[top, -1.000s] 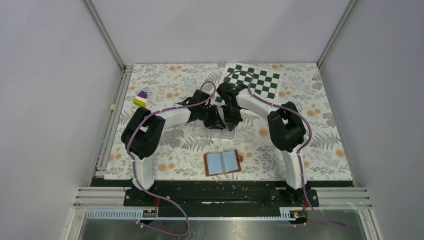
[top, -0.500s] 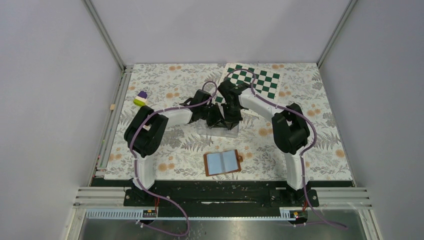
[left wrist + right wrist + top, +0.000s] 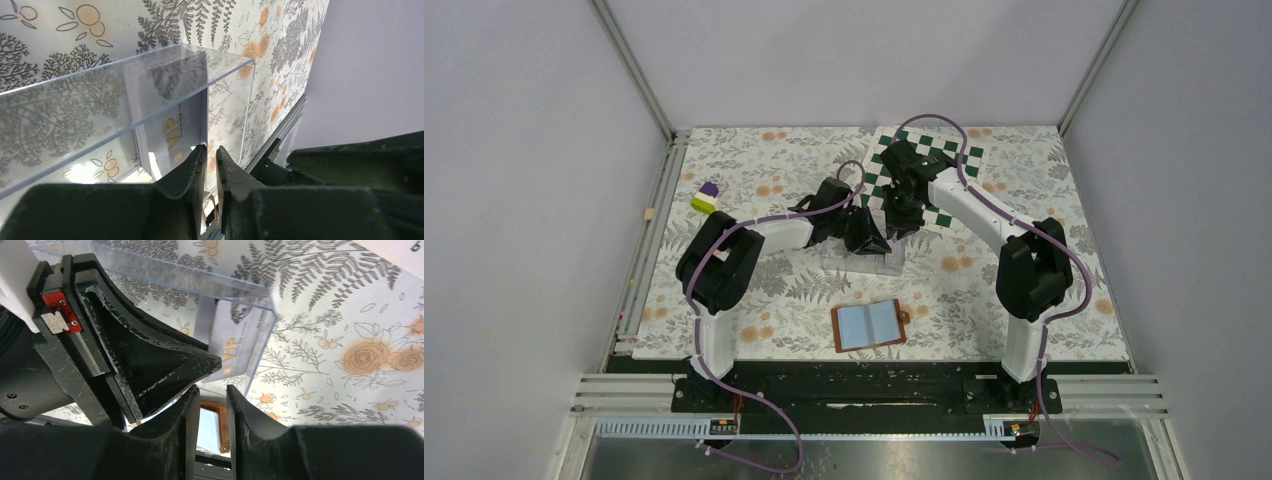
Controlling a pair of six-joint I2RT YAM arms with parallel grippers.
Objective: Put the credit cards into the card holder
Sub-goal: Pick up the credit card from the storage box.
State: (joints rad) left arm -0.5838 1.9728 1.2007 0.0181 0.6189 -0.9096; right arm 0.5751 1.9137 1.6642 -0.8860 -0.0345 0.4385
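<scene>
Leather card holder [image 3: 868, 326] lies open on the floral bench [image 3: 1064, 290], close to the arm bases and roughly midway between them, with its pale blue-grey pockets facing up. Its long axis runs left to right across the bench, the right end turned slightly away from the bases. The snap tab sticks out from that right short edge. It sits well apart from both arms' tips.

Farther back, around mid-bench, sits a clear case [image 3: 886, 262], its long axis also roughly left to right. One credit card [image 3: 170, 117], whitish with gold "VIP" lettering, is inside it at the end nearest the left end effector [image 3: 210, 148]. Its printed face is turned toward both wrist cameras. Whether the card lies flat or leans on a wall, and which way its long side runs, I cannot tell through the plastic.

The left end effector is clenched to a thin slit, its tips right at the card's edge and the case's end wall. Whether they pinch either one I cannot tell. The right end effector [image 3: 212, 389] hangs just beyond the case, by the near edge of the green-and-white checkerboard [image 3: 939, 165]. Its fingers are parted by a narrow gap and grasp nothing, and the brown rim of the card holder shows through that gap.

A small purple, white and yellow block [image 3: 707, 197] stands at the bench's left side, well apart.
</scene>
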